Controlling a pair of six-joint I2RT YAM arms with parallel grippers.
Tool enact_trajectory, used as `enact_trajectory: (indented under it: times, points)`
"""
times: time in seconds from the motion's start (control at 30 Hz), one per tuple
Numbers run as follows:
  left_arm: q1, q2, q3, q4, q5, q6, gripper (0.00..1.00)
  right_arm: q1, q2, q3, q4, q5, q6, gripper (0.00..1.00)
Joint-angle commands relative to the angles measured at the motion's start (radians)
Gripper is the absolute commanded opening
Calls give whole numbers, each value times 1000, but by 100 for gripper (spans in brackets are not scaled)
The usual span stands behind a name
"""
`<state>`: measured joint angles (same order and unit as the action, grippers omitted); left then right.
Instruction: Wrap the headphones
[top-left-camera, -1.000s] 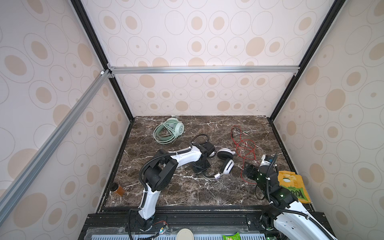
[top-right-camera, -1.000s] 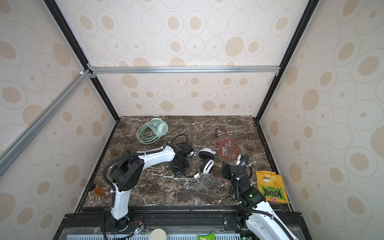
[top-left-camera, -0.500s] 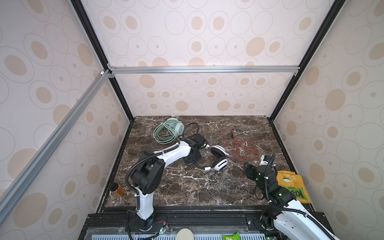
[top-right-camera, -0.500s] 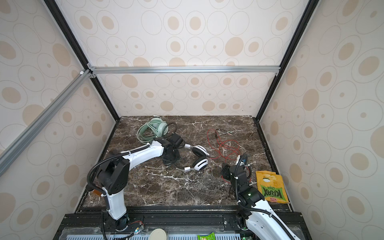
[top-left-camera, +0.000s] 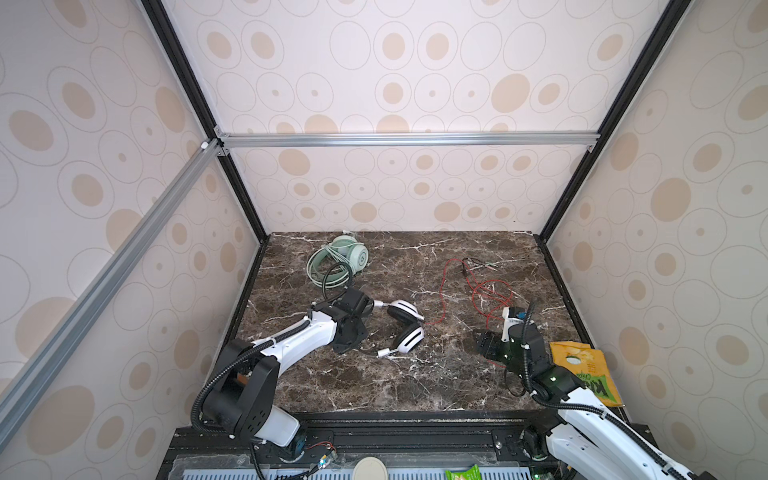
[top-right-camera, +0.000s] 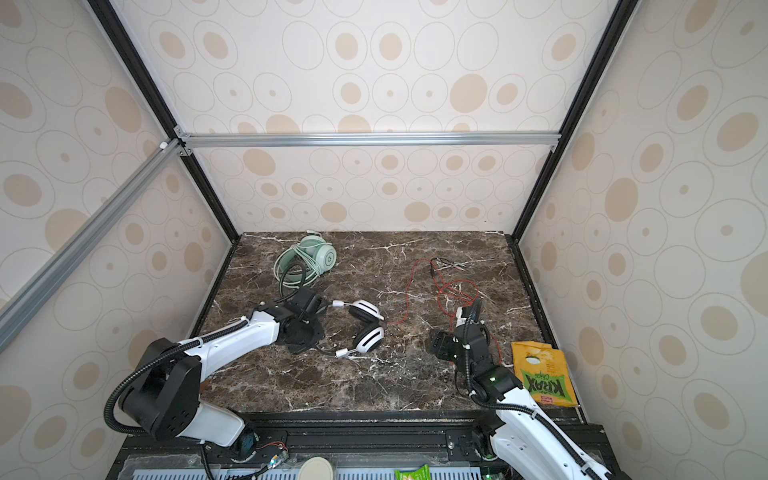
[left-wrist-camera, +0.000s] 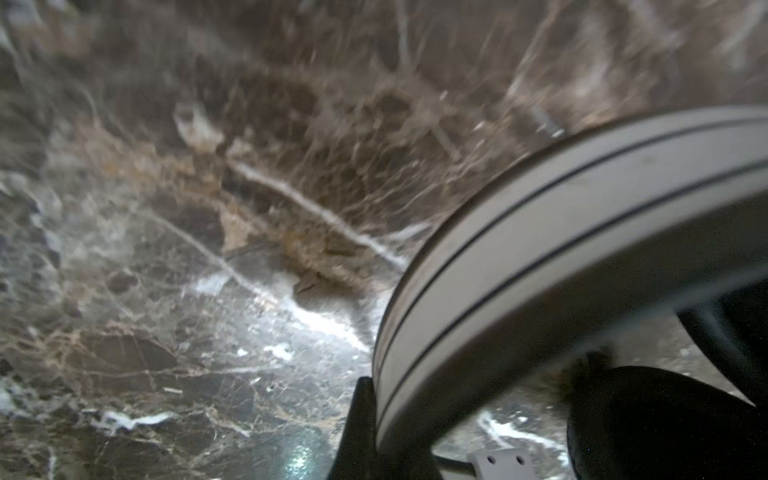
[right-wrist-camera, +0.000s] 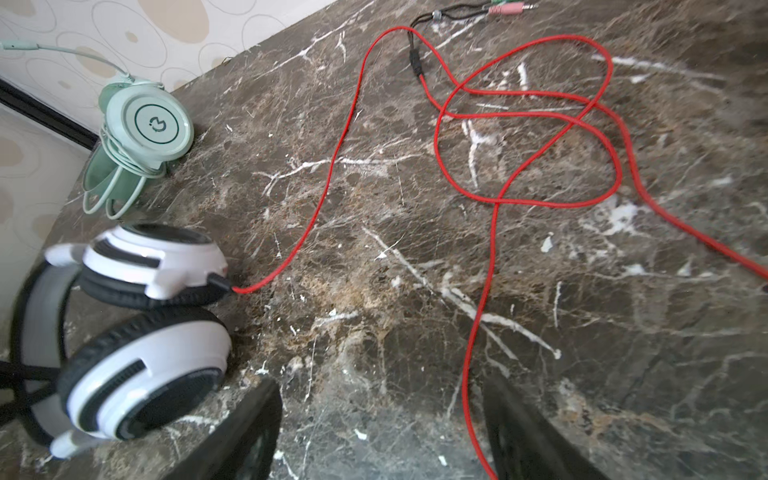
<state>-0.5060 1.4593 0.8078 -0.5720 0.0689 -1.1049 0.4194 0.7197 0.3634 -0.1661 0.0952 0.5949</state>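
My left gripper (top-left-camera: 351, 332) is clamped tight on the silver headband (left-wrist-camera: 540, 232) of the white-and-black headset (top-left-camera: 409, 338), mid-table. Right gripper (right-wrist-camera: 382, 436) hangs wide open, that headset's red cable (right-wrist-camera: 494, 249) running between the fingers. Mint-green headset (top-left-camera: 347, 257) sits back-left, its cable wound round it.

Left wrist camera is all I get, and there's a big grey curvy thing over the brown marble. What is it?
Observer: That's the headband of the white-and-black headphones, clamped in your left gripper's jaws.
Operator: Where's its wire gone?
Observer: The red cable lies loose in loops, not wrapped yet.
Operator: Is my other arm helping?
Observer: The right gripper hangs over that cable, jaws open, gripping nothing.
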Motion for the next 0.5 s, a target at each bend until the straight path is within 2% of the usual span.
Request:
enact_trajectory:
  times: [0.0, 0.17, 0.3, 0.47]
  points:
    - [-2, -72, -27, 112, 72, -92, 0, -2, 19, -10, 20, -61, 53, 76]
    - [3, -69, -47, 103, 87, -47, 0, 3, 60, -14, 19, -68, 76, 76]
    - [4, -47, -36, 77, 83, -2, 22, 6, 82, -32, 66, -60, 85, 76]
    - [29, -35, -5, 39, 30, 85, 42, 8, 131, -25, 107, -63, 77, 76]
